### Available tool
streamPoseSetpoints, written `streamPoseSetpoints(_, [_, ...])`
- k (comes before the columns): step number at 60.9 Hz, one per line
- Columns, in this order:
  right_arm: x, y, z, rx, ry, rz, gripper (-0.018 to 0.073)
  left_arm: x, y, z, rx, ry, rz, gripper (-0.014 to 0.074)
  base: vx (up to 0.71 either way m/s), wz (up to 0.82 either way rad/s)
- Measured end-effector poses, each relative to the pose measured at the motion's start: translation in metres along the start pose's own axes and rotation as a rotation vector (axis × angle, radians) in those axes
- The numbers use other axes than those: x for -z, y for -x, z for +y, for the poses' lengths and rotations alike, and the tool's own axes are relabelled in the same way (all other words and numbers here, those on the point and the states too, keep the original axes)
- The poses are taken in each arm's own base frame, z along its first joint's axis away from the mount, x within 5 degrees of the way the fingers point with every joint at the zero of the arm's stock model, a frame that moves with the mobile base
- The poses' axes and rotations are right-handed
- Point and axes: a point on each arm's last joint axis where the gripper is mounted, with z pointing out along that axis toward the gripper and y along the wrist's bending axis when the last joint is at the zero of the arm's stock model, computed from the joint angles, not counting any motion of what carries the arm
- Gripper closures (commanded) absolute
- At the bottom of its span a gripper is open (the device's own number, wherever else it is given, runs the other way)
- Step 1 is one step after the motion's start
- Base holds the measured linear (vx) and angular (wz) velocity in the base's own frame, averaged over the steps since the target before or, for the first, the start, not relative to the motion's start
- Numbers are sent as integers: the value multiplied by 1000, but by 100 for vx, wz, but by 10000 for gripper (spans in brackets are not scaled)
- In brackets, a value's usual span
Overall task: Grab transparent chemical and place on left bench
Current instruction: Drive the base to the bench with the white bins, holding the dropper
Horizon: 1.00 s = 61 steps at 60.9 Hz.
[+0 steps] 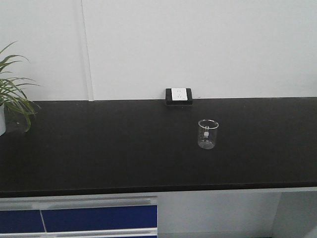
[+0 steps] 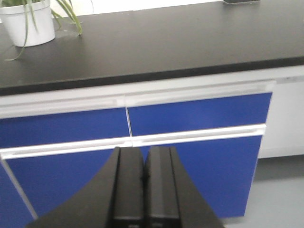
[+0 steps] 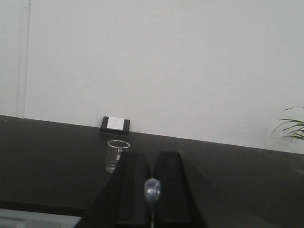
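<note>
The beaker (image 3: 117, 156) stands left of centre on the black worktop (image 3: 47, 161), in front of a socket (image 3: 115, 125) at the white wall (image 3: 190, 61). The right gripper (image 3: 153, 156) fills the lower middle (fingers (image 3: 135, 190) nearly together), and leaves (image 3: 290, 129) show at far right.

Wall (image 1: 198, 44): plain matte white, with a thin vertical seam (image 1: 85, 49) towards the left in the front view.
Countertop (image 1: 99, 148): long matte black slab along the wall, with a straight front edge.
Socket (image 1: 179, 95): white faceplate on a black base, at the counter's back edge against the wall.
Plant (image 1: 12, 99): thin green leaves in a white pot (image 2: 28, 26), on the counter's left end.
Cabinets (image 2: 190, 114): blue drawer fronts under the counter, with white rail handles (image 2: 190, 135); a plain white panel (image 1: 223, 213) to their right.
Floor (image 2: 285, 190): smooth grey.
Light: even and soft, with a pale sheen on the countertop.
</note>
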Motion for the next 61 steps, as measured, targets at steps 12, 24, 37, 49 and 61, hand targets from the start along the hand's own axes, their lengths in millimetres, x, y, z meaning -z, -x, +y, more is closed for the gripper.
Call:
streamPoseSetpoints(12, [0, 0, 0, 0, 0, 0, 562, 0, 0, 0, 0, 0, 0, 600, -36, 5])
streamPoseSetpoints(24, [0, 0, 0, 0, 0, 0, 562, 0, 0, 0, 0, 0, 0, 600, -33, 16])
streamPoseSetpoints(37, [0, 0, 0, 0, 0, 0, 562, 0, 0, 0, 0, 0, 0, 600, -26, 44])
streamPoseSetpoints(49, [0, 0, 0, 0, 0, 0, 562, 0, 0, 0, 0, 0, 0, 600, -18, 73])
streamPoseSetpoints(61, [0, 0, 0, 0, 0, 0, 562, 0, 0, 0, 0, 0, 0, 600, -14, 87])
